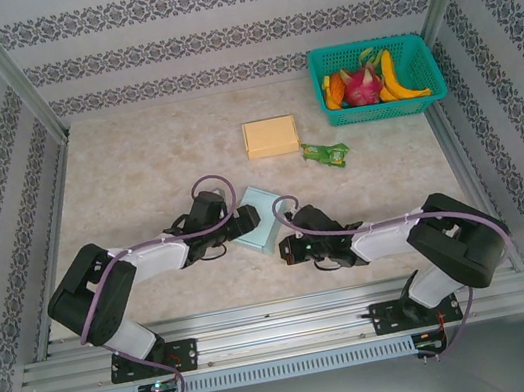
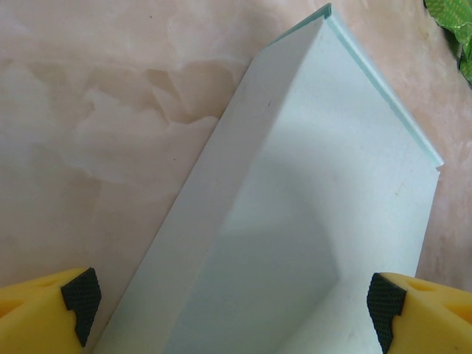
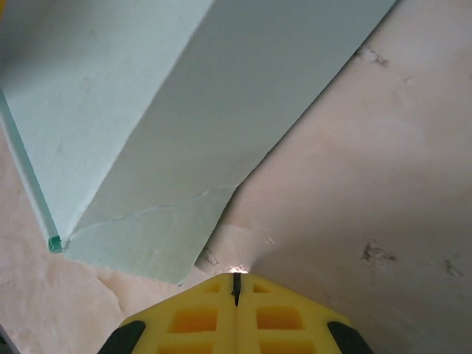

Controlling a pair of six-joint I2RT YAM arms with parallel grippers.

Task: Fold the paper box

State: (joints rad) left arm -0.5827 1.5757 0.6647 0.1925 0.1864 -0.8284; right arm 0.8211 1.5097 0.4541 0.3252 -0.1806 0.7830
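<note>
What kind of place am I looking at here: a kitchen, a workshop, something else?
Probably a small robot test booth, not a real room: black-and-white robot arms bolted to a silver metal rail, patterned wallpaper panels enclosing a marble-look tabletop, and props such as a teal plastic basket of fruit.

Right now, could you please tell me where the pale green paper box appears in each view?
Top external: the paper box lies near the middle of the picture.
Left wrist: the box spans the centre and right.
Right wrist: the box occupies the upper left.
Shared landmark: the marbled beige tabletop beneath it.
</note>
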